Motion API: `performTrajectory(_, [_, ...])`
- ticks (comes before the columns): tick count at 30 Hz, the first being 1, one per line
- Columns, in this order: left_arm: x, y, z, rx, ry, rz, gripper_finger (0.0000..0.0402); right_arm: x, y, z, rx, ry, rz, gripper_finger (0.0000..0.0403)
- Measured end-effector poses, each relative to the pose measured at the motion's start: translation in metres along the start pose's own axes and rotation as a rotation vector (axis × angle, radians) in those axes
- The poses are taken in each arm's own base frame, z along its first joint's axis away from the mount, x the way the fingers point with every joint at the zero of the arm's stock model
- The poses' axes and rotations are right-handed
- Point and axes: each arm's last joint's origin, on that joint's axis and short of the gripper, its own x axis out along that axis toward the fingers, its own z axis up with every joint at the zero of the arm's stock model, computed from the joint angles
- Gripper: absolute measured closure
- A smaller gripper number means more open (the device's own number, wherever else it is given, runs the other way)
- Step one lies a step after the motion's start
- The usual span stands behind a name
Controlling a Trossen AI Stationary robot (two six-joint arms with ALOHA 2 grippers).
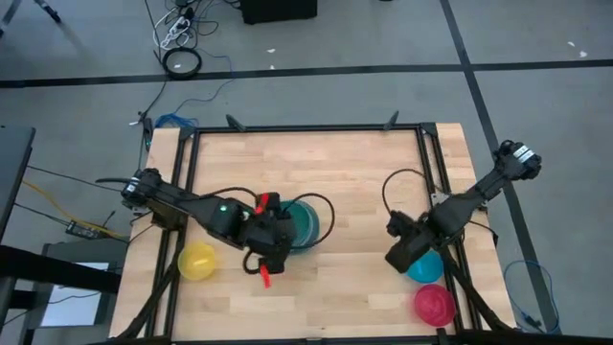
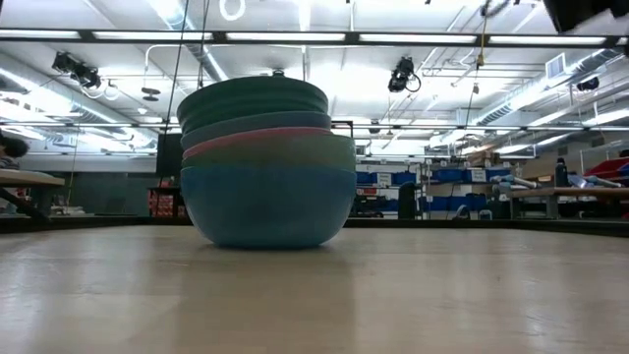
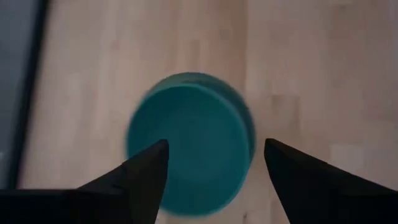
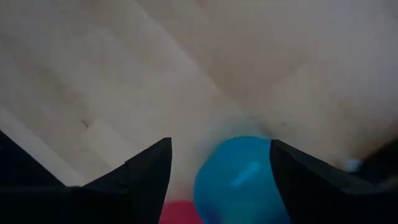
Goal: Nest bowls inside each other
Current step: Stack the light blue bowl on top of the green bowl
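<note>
A stack of nested bowls [image 2: 265, 167] stands mid-table on the base of its lowest, blue bowl; green, pink and teal rims show above that. From above, the stack's top bowl is teal [image 1: 306, 223]. My left gripper [image 3: 214, 162] hangs open above the teal bowl [image 3: 189, 143], clear of it. A yellow bowl [image 1: 197, 261] sits near the front left. At the right, my right gripper [image 4: 217, 168] points down, open, above a blue bowl [image 4: 239, 180], one finger on either side of it in that view. A pink-red bowl [image 1: 434, 304] lies just nearer than the blue bowl [image 1: 426, 267].
A black frame [image 1: 306, 129] runs along the table's far edge and down both sides. Bare wood lies between the stack and the right-hand bowls, and across the far half of the table.
</note>
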Motion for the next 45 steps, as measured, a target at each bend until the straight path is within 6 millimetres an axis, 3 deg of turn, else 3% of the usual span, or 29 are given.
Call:
performTrajectory(4, [-0.025, 0.003, -0.005, -0.024, 0.029, 0.064, 0.013, 0.031, 0.0, -0.008, 0.063, 0.05, 0.072, 0.0146])
performTrajectory(8, [-0.045, -0.001, -0.017, -0.061, 0.077, 0.098, 0.0131, 0.047, -0.007, -0.019, 0.126, 0.11, 0.04, 0.0147])
performTrajectory(12, [-0.063, -0.009, -0.025, -0.097, 0.023, 0.072, 0.0131, 0.049, -0.011, -0.033, 0.175, 0.148, -0.008, 0.0153])
performTrajectory(20, [-0.082, -0.006, -0.033, -0.158, -0.057, 0.093, 0.0131, 0.052, -0.007, -0.053, 0.248, 0.127, -0.013, 0.0167])
performTrajectory(32, [-0.099, -0.003, -0.04, -0.178, -0.094, 0.055, 0.0131, 0.082, 0.01, -0.059, 0.23, 0.116, -0.057, 0.0202])
performTrajectory(36, [-0.1, -0.003, -0.041, -0.182, -0.095, 0.048, 0.0131, 0.089, 0.012, -0.058, 0.183, 0.12, -0.073, 0.0237])
performTrajectory(42, [-0.108, -0.002, -0.041, -0.209, -0.112, 0.024, 0.0131, 0.095, 0.015, -0.047, 0.077, 0.116, -0.068, 0.0371])
performTrajectory(45, [-0.114, -0.002, -0.041, -0.211, -0.131, 0.003, 0.0131, 0.094, 0.014, -0.034, 0.02, 0.066, -0.051, 0.0393])
